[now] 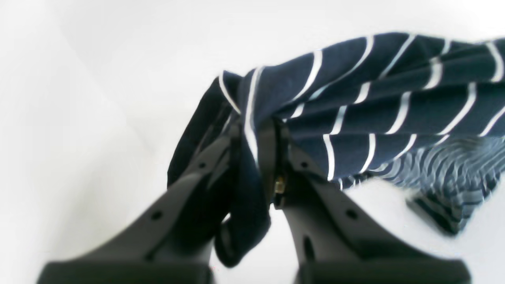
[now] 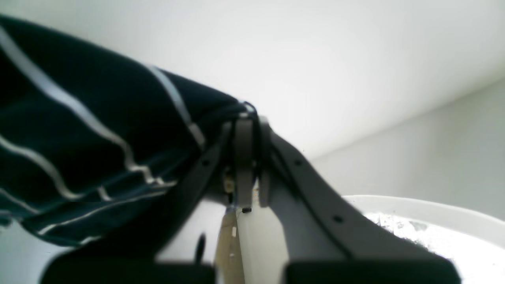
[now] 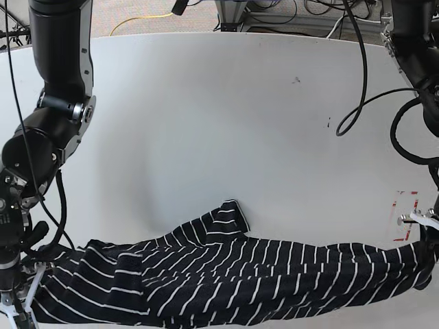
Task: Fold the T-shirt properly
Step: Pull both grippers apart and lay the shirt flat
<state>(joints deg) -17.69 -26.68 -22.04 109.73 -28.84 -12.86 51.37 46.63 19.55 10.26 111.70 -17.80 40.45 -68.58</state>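
The T-shirt [image 3: 226, 277], dark navy with thin white stripes, is stretched in a long bunched band along the table's near edge. One sleeve [image 3: 232, 218] lies folded up onto the table. My left gripper [image 3: 426, 266] is at the band's right end. In the left wrist view, this left gripper [image 1: 262, 148] is shut on a gathered fold of the T-shirt [image 1: 375, 110], which hangs off the table. My right gripper [image 3: 24, 291] is at the band's left end. The right wrist view shows that right gripper [image 2: 250, 132] shut on the T-shirt [image 2: 79, 150] edge.
The white table [image 3: 226, 116] stretches away behind the shirt. A red marking [image 3: 405, 216] sits near its right edge. Cables [image 3: 357, 75] hang from the arm on the right. A white curved rim [image 2: 414, 207] shows below the right gripper.
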